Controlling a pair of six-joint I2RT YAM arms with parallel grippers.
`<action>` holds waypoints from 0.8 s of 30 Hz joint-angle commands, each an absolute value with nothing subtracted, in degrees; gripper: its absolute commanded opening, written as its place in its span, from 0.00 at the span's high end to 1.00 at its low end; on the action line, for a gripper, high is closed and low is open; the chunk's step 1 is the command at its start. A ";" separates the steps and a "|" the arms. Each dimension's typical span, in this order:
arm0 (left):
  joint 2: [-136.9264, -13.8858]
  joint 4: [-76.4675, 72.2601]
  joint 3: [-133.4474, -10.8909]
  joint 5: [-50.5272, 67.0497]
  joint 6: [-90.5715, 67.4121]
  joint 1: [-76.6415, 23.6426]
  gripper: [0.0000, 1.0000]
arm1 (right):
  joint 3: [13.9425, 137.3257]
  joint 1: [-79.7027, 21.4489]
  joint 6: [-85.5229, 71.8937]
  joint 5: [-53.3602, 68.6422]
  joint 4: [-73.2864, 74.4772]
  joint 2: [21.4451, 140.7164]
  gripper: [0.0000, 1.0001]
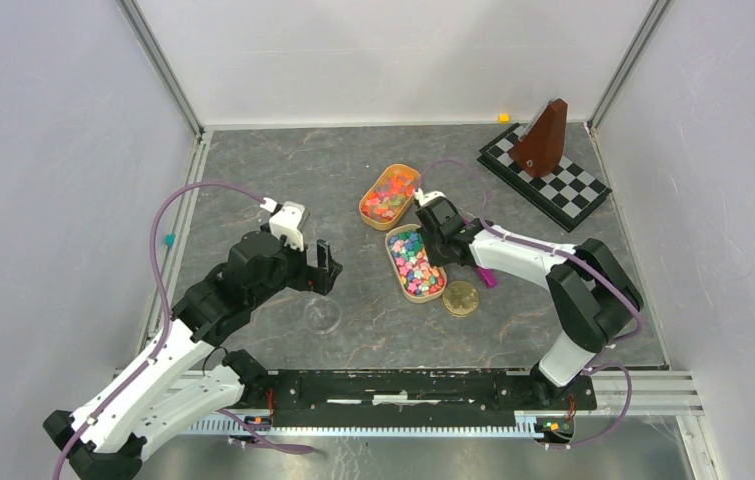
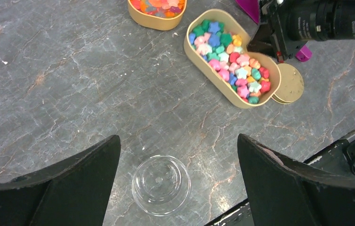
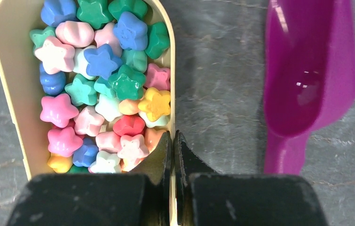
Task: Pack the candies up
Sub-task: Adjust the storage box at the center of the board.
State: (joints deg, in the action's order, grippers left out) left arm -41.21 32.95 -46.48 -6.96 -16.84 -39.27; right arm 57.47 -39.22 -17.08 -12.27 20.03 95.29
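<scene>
The candies are small star-shaped sweets in pink, blue, green, yellow and white, filling a tan oval tray. My right gripper is shut on the tray's right wall, one finger among the candies and one outside. From above, the same tray lies mid-table with the right gripper at its right rim. A purple scoop lies empty on the table beside it. My left gripper hangs open above a clear round cup, holding nothing.
A second tan tray of candies lies farther back. A round gold lid sits by the near end of the held tray. A chessboard with a brown wedge-shaped object stands at the back right.
</scene>
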 commanded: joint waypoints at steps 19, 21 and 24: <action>-38.23 37.08 -46.41 -10.74 -20.00 -39.38 0.00 | 67.13 -29.68 -35.85 -23.31 15.85 100.05 1.00; -38.09 37.04 -46.42 -10.96 -19.95 -39.42 0.00 | 68.63 -29.25 -35.80 -23.27 15.92 101.37 1.00; -38.02 37.09 -46.49 -11.14 -19.95 -39.38 0.00 | 70.71 -28.92 -35.26 -23.27 16.54 103.17 1.00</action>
State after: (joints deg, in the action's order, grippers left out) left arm -38.46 37.63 -46.48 -10.26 -18.06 -39.27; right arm 65.14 -29.47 -33.32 -21.17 19.40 102.08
